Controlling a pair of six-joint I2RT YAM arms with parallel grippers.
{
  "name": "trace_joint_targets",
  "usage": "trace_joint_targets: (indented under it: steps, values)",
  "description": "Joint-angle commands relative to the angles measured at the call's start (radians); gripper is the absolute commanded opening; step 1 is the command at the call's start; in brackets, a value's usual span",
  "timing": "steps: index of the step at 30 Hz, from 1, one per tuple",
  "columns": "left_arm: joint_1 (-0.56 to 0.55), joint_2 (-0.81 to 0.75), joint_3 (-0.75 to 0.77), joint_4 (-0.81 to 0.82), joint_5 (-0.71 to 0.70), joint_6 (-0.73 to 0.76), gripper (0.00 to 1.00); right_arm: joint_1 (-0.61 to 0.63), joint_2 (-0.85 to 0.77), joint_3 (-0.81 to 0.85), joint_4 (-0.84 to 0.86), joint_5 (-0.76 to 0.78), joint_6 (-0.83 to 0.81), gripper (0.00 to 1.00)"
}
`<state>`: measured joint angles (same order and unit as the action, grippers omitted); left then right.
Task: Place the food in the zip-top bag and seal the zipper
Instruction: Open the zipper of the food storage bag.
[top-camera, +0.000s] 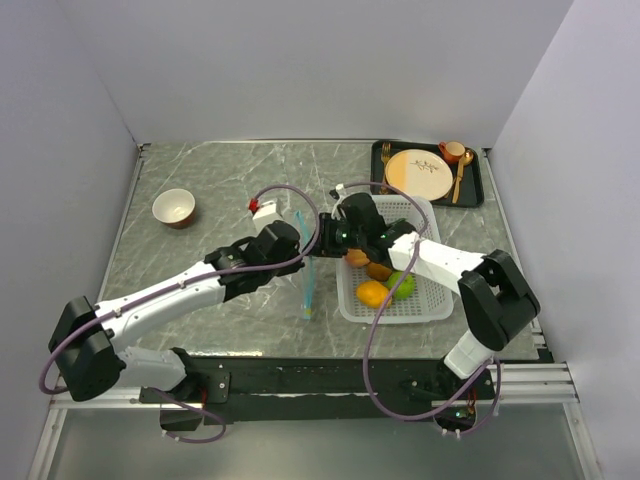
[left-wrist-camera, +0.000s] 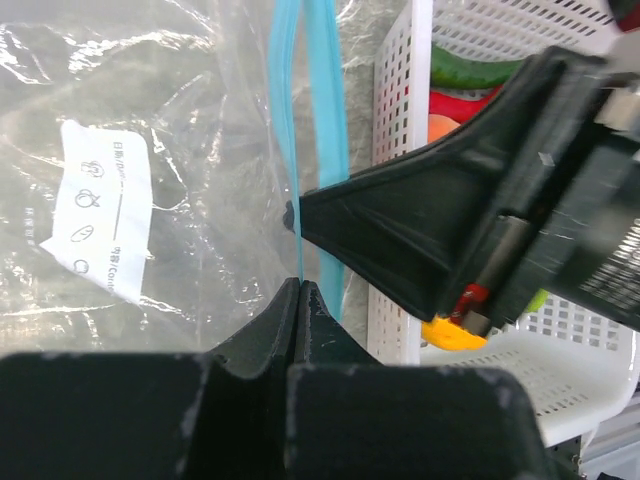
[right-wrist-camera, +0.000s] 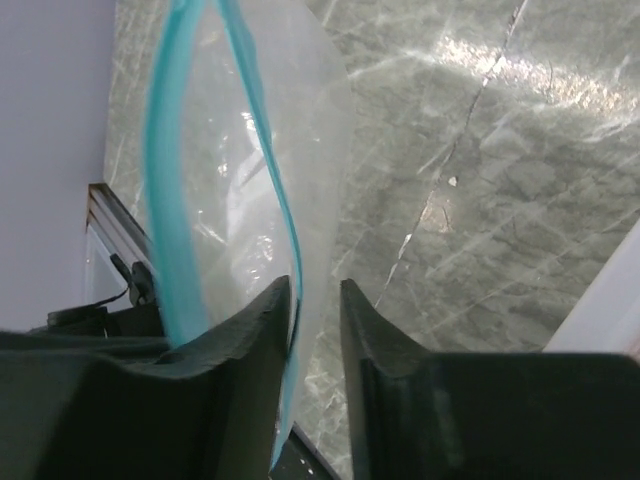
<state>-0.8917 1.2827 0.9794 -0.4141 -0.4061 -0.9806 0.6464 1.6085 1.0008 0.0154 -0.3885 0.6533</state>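
Bright even light, soft shadows, glare on the table (right-wrist-camera: 480, 60) — wrist-view foregrounds blurred

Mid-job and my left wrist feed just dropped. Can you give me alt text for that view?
The left pincer, at the bottom edge, is shut on the blue zipper of the clear zip-top bag. The right pincer meets the same strip from the right. A white basket of food stands at right.
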Motion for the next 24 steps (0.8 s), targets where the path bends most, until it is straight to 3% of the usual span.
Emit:
trace_joint_targets:
  steps: [1,3,6,17,24]
  values:
    - [-0.004,-0.043,-0.008,0.025,-0.008,0.017,0.01,0.009,0.019,0.050,0.011,-0.001,-0.012,0.21]
    - [-0.004,-0.048,-0.010,0.006,-0.019,0.017,0.01,0.009,0.027,0.059,-0.006,0.008,-0.012,0.09]
    - [-0.004,-0.054,-0.002,-0.069,-0.069,0.004,0.01,0.009,0.033,0.061,-0.009,0.043,-0.012,0.00]
    - [0.002,-0.167,0.116,-0.501,-0.318,-0.125,0.01,0.010,0.103,0.101,-0.080,0.140,0.035,0.00]
    - [0.002,-0.244,0.133,-0.551,-0.358,-0.144,0.01,0.035,0.108,0.111,-0.062,0.151,0.037,0.00]
